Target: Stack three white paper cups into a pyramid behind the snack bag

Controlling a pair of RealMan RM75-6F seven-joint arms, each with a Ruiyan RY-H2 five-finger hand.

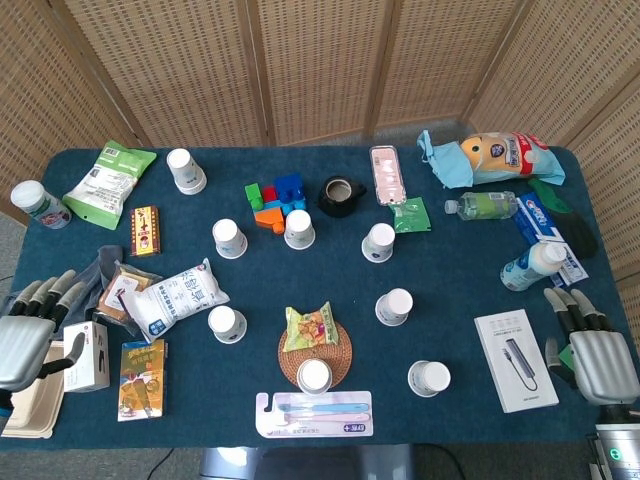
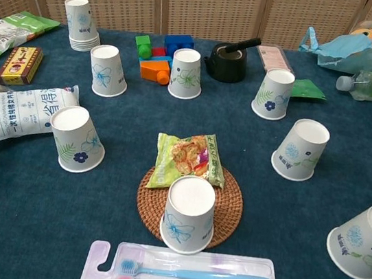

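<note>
The green snack bag (image 1: 307,327) (image 2: 187,157) lies on the back half of a round wicker coaster (image 1: 345,358) (image 2: 232,208) at the table's front centre. Several white paper cups stand upside down around it: one (image 1: 314,375) (image 2: 189,213) on the coaster's front, one (image 1: 227,324) (image 2: 76,138) to the left, one (image 1: 394,306) (image 2: 300,148) to the right, others further back. My left hand (image 1: 28,330) hovers open at the table's left edge. My right hand (image 1: 585,348) hovers open at the right edge. Neither hand shows in the chest view.
A toothbrush pack (image 1: 313,414) lies at the front edge. A white underwear bag (image 1: 170,297), boxes (image 1: 142,377) and a grey cloth crowd the left. A white booklet box (image 1: 515,360), bottles (image 1: 532,265) and bags fill the right. Toy blocks (image 1: 274,197) and a black pot (image 1: 341,194) sit at the back.
</note>
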